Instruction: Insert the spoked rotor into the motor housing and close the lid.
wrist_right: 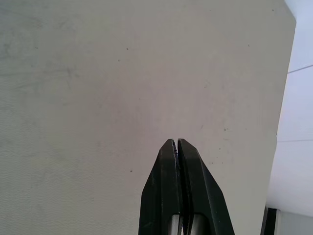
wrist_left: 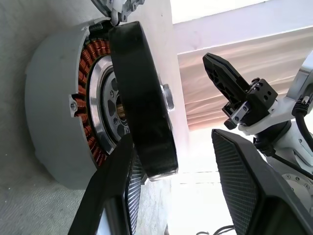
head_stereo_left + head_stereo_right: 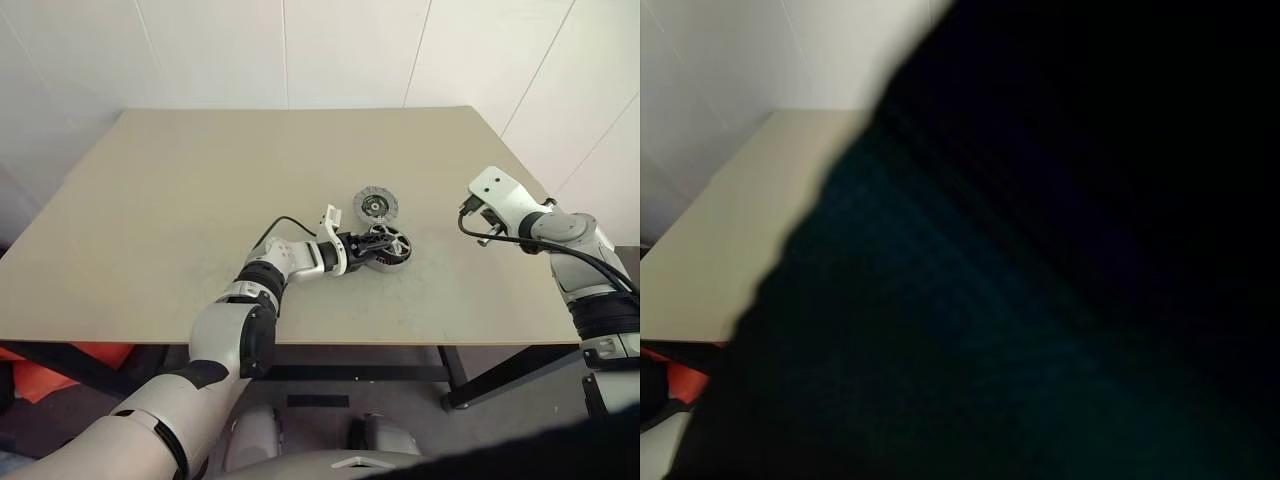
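Note:
The spoked rotor (image 3: 390, 244), dark-rimmed with thin spokes, leans tilted in the mouth of the grey motor housing (image 2: 54, 107). The housing's copper windings (image 2: 88, 54) show beside the rotor's rim (image 2: 142, 98). My left gripper (image 3: 366, 246) reaches in from the left, open. One finger (image 2: 115, 186) lies along the rotor's rim and the other finger (image 2: 244, 181) stands well clear of it. The lid (image 3: 377, 205), a ridged grey disc, lies flat just behind the housing. My right gripper (image 1: 175, 143) is shut on nothing and hovers over bare table at the right (image 3: 476, 228).
The beige table (image 3: 200, 200) has open surface to the left and behind the parts. Its right edge (image 3: 540, 180) runs close under my right arm. A dark blur covers most of the right eye view.

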You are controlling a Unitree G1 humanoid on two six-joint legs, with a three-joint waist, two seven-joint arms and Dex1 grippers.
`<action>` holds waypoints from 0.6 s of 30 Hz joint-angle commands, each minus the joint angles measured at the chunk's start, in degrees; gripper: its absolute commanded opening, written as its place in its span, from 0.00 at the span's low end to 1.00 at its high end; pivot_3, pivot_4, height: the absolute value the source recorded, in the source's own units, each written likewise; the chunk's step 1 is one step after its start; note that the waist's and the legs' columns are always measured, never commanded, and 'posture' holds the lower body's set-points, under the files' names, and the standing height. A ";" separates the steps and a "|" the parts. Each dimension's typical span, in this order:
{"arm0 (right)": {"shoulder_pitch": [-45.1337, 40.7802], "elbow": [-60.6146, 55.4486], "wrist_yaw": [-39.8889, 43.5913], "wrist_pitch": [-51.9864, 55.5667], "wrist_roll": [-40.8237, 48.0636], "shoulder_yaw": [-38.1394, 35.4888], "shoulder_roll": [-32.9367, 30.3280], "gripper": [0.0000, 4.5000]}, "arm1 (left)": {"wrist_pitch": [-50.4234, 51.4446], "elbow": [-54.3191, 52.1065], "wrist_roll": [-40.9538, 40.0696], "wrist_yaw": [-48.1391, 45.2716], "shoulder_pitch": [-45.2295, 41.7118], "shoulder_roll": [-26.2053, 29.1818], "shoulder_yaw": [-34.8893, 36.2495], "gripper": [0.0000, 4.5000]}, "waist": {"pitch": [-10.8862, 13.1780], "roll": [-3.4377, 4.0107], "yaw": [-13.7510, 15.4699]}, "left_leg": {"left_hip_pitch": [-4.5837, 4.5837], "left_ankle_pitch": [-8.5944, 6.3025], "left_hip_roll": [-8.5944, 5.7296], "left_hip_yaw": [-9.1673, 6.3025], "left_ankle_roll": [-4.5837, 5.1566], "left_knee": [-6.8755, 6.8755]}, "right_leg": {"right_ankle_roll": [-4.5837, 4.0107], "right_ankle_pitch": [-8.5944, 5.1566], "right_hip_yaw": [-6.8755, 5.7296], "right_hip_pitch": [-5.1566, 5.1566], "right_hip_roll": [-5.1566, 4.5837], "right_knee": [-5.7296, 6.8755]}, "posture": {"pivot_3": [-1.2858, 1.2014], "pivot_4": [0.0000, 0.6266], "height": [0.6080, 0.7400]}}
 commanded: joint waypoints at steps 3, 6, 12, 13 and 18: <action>-1.02 -1.80 -0.50 -0.98 -0.14 -1.05 -0.58 0.00 | 8.55 -9.84 0.24 -1.08 1.45 4.96 -1.77 0.52 | 0.01 0.02 -0.21 | -0.14 -0.02 0.02 0.00 0.04 -0.04 | -0.04 0.02 -0.02 -0.12 0.00 -0.06 | 0.52 0.00 1.00; -0.91 -2.06 -0.72 -1.16 0.01 -1.32 -0.49 0.00 | 13.92 -17.68 -0.49 -0.73 4.83 8.86 -2.51 0.52 | 0.03 0.09 -0.46 | -0.17 -0.01 0.09 0.01 0.02 -0.11 | -0.06 0.03 -0.03 -0.24 0.02 -0.04 | 0.52 0.00 1.00; -1.84 -6.32 0.75 0.38 3.91 -2.93 2.00 0.00 | 21.64 -35.26 -3.04 2.00 12.94 14.72 -1.37 0.52 | 0.07 0.22 -0.25 | -0.27 0.00 0.10 0.01 -0.01 -0.17 | -0.08 0.03 -0.09 -0.30 0.00 -0.04 | 0.52 0.00 1.00; -1.74 -8.43 1.63 1.62 5.77 -3.76 3.02 0.00 | 22.06 -38.01 -3.45 2.57 14.35 15.27 -0.92 0.52 | 0.08 0.22 -0.26 | -0.29 0.00 0.10 0.01 -0.01 -0.15 | -0.08 0.03 -0.09 -0.30 0.00 -0.05 | 0.52 0.00 1.00; 2.11 -19.32 4.89 7.42 11.53 -3.59 7.11 0.00 | 20.29 -48.69 -3.73 5.61 21.49 16.33 0.18 0.52 | 0.08 0.24 -0.13 | -0.25 0.00 0.13 -0.02 -0.04 -0.14 | -0.07 0.03 -0.09 -0.24 0.00 -0.03 | 0.52 0.00 1.00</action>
